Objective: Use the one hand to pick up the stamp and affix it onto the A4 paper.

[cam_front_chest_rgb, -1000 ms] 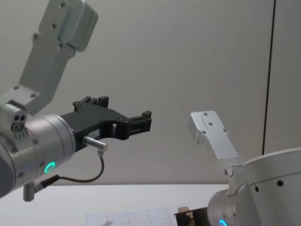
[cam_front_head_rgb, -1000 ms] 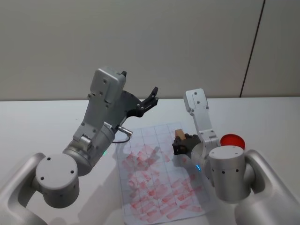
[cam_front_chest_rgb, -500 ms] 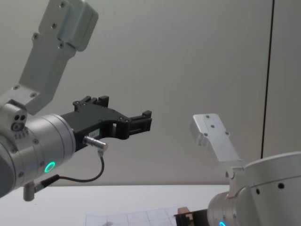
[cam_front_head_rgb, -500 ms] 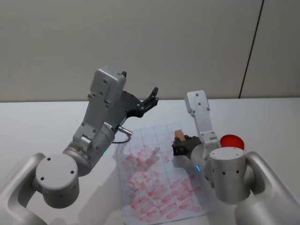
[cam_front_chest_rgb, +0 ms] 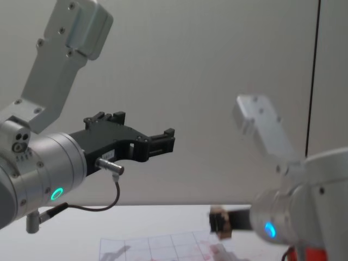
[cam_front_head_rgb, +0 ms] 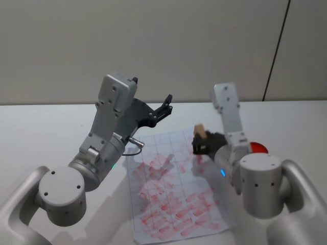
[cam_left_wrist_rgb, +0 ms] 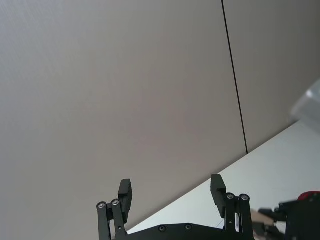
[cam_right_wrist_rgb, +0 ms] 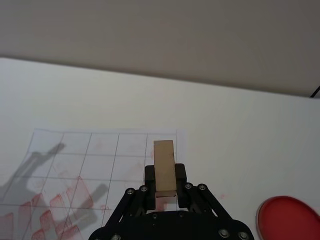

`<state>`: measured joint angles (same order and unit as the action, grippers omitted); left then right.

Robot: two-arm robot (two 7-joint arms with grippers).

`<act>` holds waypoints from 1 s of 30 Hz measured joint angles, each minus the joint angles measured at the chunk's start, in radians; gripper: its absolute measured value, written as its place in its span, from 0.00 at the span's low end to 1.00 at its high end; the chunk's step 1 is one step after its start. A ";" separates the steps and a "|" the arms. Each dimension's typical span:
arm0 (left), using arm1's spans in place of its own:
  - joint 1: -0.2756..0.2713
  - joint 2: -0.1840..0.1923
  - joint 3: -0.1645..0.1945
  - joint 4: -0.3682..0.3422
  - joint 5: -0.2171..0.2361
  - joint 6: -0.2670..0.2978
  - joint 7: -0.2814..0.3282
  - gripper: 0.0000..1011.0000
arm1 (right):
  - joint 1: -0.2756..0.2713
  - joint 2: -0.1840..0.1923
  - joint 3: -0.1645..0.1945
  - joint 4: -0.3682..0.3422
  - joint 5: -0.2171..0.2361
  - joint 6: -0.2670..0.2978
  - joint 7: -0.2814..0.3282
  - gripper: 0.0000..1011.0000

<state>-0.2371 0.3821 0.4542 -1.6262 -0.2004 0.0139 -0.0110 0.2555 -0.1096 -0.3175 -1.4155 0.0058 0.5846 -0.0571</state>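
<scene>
Now the hand [cam_front_head_rgb: 202, 142] sits higher and farther out over the table [cam_front_head_rgb: 46, 132] than half a second ago, when it hung low over the far part of the A4 paper's [cam_front_head_rgb: 168, 189] right-hand side. Its fingers are clamped on the stamp [cam_front_head_rgb: 200, 129], one on each long side, and the tan block sticks out beyond the fingertips. In the right wrist view the stamp [cam_right_wrist_rgb: 164, 165] lies over the sheet's far right corner cell, near the far edge. In the chest view the hand has come up into plain sight, and it looks lifted clear of the paper, though that view is blurred there.

The red ink pad [cam_front_head_rgb: 258, 148], earlier in full view beside the right arm, is now partly hidden behind it. It lies on the table off the paper's right edge.

The left gripper [cam_front_head_rgb: 166, 104] has not shifted: it is held raised above the table beyond the sheet's far left corner, its two fingers [cam_left_wrist_rgb: 125, 192] spread wide with nothing between them.

As for writing, the paper carries a printed grid of rectangles and many pale red stamp marks (thickest toward the near end), but none of them can be read as letters. A small label on the left gripper's body in the chest view is too small to read.
</scene>
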 joint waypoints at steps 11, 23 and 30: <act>0.000 0.000 0.000 0.000 0.000 0.000 0.000 0.99 | -0.043 0.030 0.026 -0.164 0.002 0.007 -0.033 0.21; 0.000 0.000 0.000 0.000 0.000 0.000 0.000 0.99 | -0.093 0.071 0.067 -0.239 0.014 0.052 -0.072 0.21; 0.000 0.000 0.000 0.000 0.000 0.000 0.000 0.99 | -0.114 0.087 0.085 -0.243 0.019 0.072 -0.084 0.21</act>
<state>-0.2371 0.3821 0.4542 -1.6262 -0.2004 0.0139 -0.0109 0.1411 -0.0230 -0.2326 -1.6581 0.0250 0.6567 -0.1415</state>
